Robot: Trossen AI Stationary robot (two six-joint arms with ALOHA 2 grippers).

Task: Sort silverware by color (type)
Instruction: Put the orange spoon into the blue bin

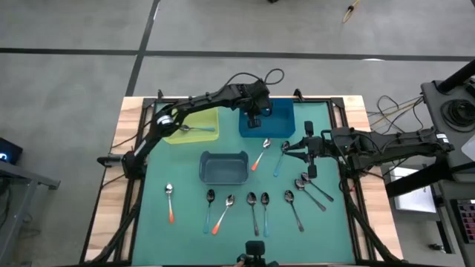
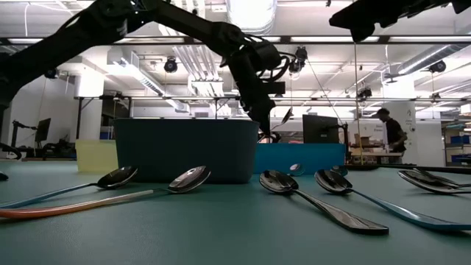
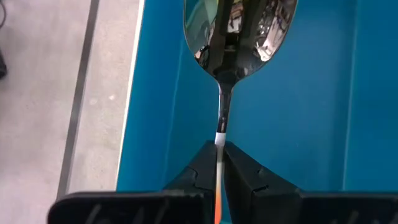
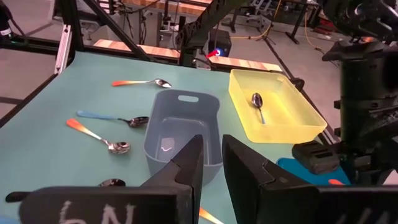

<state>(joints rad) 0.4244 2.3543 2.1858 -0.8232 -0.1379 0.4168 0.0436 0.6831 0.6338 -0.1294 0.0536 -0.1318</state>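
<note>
My left gripper [image 1: 254, 119] hangs over the blue bin [image 1: 278, 122] at the table's far side, shut on an orange-handled spoon [image 3: 239, 31]. Its shiny bowl points up over that bin. My right gripper [image 1: 291, 148] waits open right of centre, near a light-blue-handled spoon [image 1: 280, 159] and an orange-handled one [image 1: 260, 154] lying flat. More spoons lie in a row near the front: orange-handled [image 1: 170, 202], light-blue-handled [image 1: 209, 208], dark metal [image 1: 253, 208]. One light-blue-handled spoon [image 1: 194, 129] lies in the yellow bin [image 1: 211, 115]. My left gripper pinches the spoon's handle [image 3: 220, 138] close to the neck, where the metal stem meets the white-and-orange grip, between the two fingertips [image 3: 202, 171]. The fingers point down from above and lie along the spoon. It is held bowl-up, lifted clear inside the blue bin's walls.
A grey-blue bin [image 1: 223, 176] stands mid-table, in front of the yellow and blue bins. Several dark spoons [image 1: 315, 189] lie at the right under my right arm. Green mat shows bare at the left. A person [image 2: 390, 136] stands far back in the room.
</note>
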